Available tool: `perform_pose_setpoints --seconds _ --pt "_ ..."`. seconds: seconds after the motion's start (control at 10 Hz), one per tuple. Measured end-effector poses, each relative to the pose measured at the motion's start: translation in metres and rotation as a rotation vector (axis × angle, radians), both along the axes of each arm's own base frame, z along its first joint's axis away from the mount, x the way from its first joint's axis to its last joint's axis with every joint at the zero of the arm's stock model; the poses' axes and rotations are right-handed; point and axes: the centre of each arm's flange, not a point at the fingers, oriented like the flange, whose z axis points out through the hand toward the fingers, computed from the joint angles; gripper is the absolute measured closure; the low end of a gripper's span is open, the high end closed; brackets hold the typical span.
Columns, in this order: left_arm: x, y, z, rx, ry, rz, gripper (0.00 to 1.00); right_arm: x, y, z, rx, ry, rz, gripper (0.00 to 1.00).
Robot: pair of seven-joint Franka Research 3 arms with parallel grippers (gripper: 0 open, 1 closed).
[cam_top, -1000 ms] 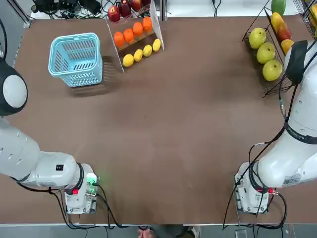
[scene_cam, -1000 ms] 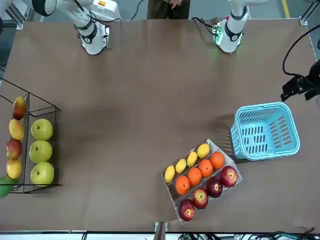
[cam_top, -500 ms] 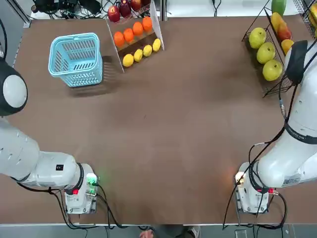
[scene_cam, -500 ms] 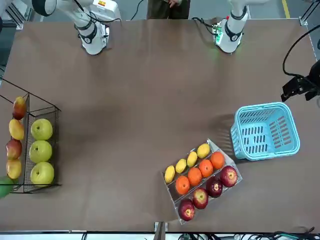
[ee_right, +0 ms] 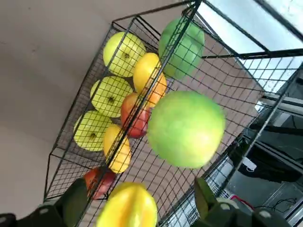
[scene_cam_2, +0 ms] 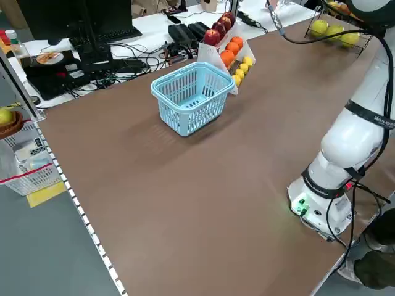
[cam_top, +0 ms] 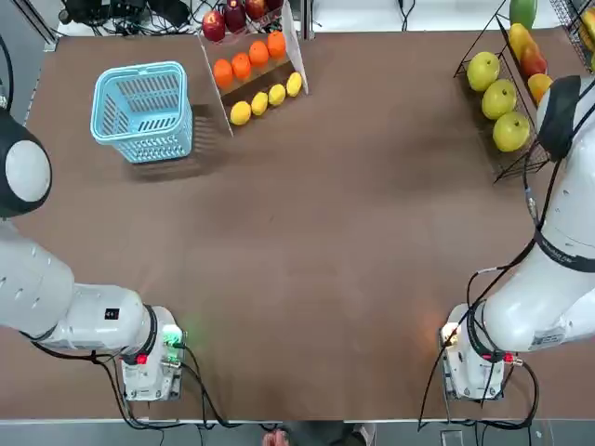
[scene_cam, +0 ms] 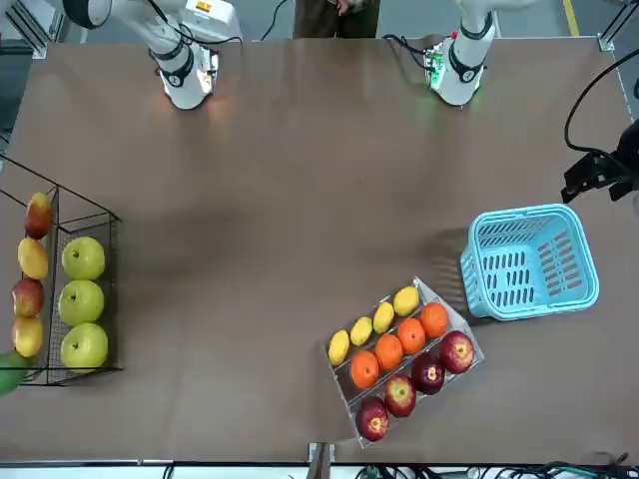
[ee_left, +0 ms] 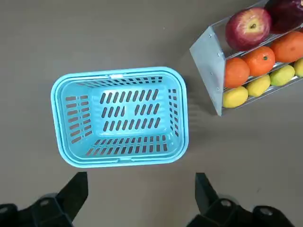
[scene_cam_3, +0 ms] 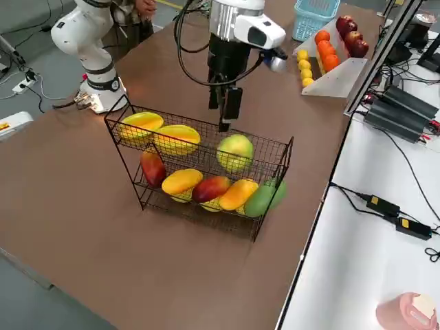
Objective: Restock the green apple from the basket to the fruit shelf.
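Note:
The light blue basket [ee_left: 118, 73] [cam_top: 139, 70] stands empty at the far left of the table. My left gripper [ee_left: 140, 177] [scene_cam: 599, 175] hovers open beside it, holding nothing. Three yellow-green apples [cam_top: 499, 98] [scene_cam: 80, 301] [ee_right: 111, 94] lie in a row in the lowest tier of the black wire shelf [cam_top: 507, 169] [scene_cam_3: 199, 124] at the far right. I cannot tell which one came from the basket. My right gripper [scene_cam_3: 223, 113] [ee_right: 139, 189] hangs open above the shelf with nothing between its fingers.
A larger green round fruit [ee_right: 184, 127] [scene_cam_3: 235, 152] sits on the shelf's top tier, with mangoes [scene_cam_3: 182, 182] on the tier below. A white stepped stand [cam_top: 256, 65] of lemons, oranges and red apples stands right of the basket. A person [scene_cam: 334, 15] is at the robot's side of the table.
The right arm has shifted very slightly over the shelf. The basket, the fruit and the left arm have stayed put.

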Motion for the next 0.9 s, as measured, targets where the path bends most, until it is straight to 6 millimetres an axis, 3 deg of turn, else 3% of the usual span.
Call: perform_pose_setpoints --seconds 0.2,0.6,0.7,0.9 --pt "0.000 0.000 0.000 0.000 0.000 0.000 0.00 0.003 0.032 0.015 0.008 -0.036 -0.008 0.00" --pt "0.000 0.000 0.000 0.000 -0.001 0.000 0.00 0.024 0.114 0.019 0.018 -0.128 -0.051 0.00" --pt "0.000 0.000 0.000 0.000 -0.001 0.000 0.00 0.033 0.129 0.013 0.038 -0.166 -0.061 0.00" --pt "0.000 0.000 0.000 0.000 -0.001 0.000 0.00 0.043 0.152 -0.017 0.140 -0.200 -0.209 0.00"
